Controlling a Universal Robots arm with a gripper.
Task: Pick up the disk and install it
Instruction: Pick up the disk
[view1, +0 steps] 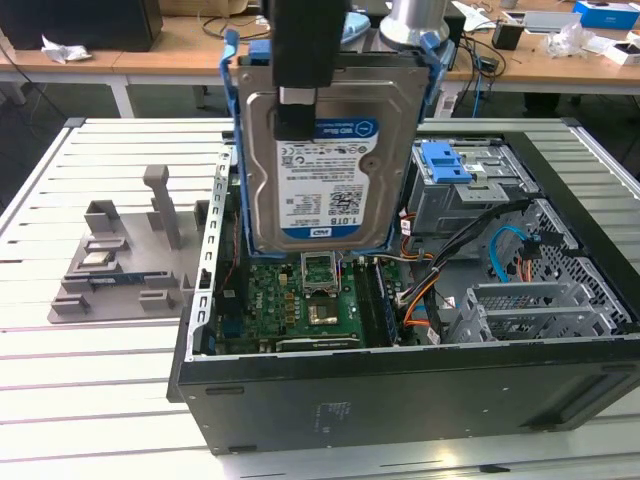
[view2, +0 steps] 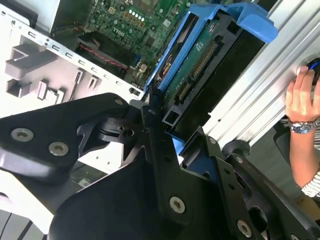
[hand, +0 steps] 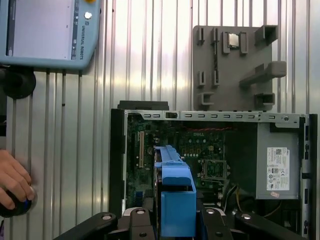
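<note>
Silver, blue-bracketed flat disk (view1: 330, 165) hangs upright beneath our black gripper (view1: 295, 110), clamped tight (open black computer case (view1: 400, 372) below).

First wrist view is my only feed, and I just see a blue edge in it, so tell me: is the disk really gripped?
Observer: Yes. In the exterior view the gripper is shut on the disk, reaching down over its label face.
Operator: How is it oriented?
Observer: Upright, on edge, over the green board inside the open case.
Operator: Where is the cage?
Observer: The grey cage with the blue latch sits to the exterior view's right of the disk.
</note>
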